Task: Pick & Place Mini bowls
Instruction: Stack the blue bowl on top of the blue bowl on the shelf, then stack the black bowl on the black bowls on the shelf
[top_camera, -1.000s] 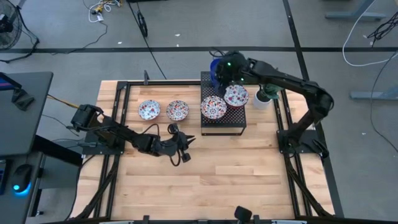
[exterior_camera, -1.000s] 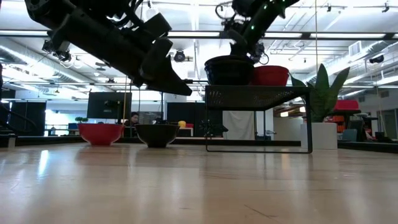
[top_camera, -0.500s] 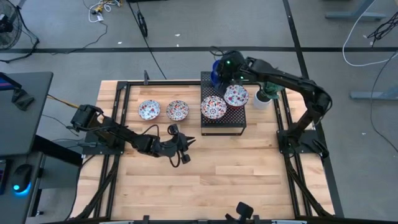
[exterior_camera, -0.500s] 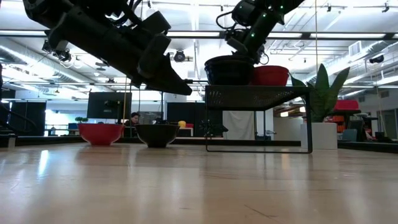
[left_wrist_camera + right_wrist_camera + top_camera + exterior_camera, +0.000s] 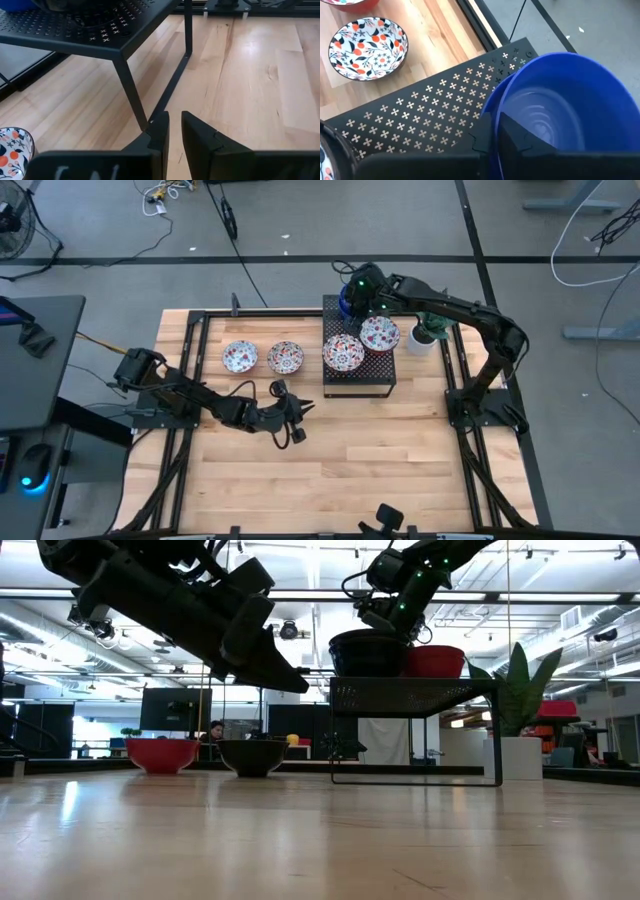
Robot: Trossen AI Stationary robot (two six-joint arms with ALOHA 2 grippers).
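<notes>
A cobalt blue mini bowl (image 5: 346, 300) sits at the far left corner of a black perforated stand (image 5: 360, 380). My right gripper (image 5: 356, 288) is above it and shut on its rim. Two floral mini bowls (image 5: 343, 353) (image 5: 380, 334) rest by their bases on the stand. Two more floral bowls (image 5: 240, 357) (image 5: 286, 357) stand on the table left of the stand. My left gripper (image 5: 292, 416) hovers over the wood near the stand's near left leg (image 5: 131, 95), touching nothing, with only a slit between its fingers. My right gripper (image 5: 492, 122) pinches the blue bowl's rim (image 5: 494, 107) on the side facing the stand's middle. One finger (image 5: 520, 140) is inside the bowl and the other finger (image 5: 481, 137) is outside. The fingers come from above, slanting down. I cannot tell whether the bowl is lifted off the stand.
A white plant pot (image 5: 420, 338) stands right of the stand, close to the right arm. Black frame rails run along the table's left, right and far edges. Bare wood (image 5: 340, 470) spreads over the near half of the table.
My right gripper has shifted slightly toward the table's left, staying over the blue bowl, and in the low view its wrist has tipped to a flatter slant.
</notes>
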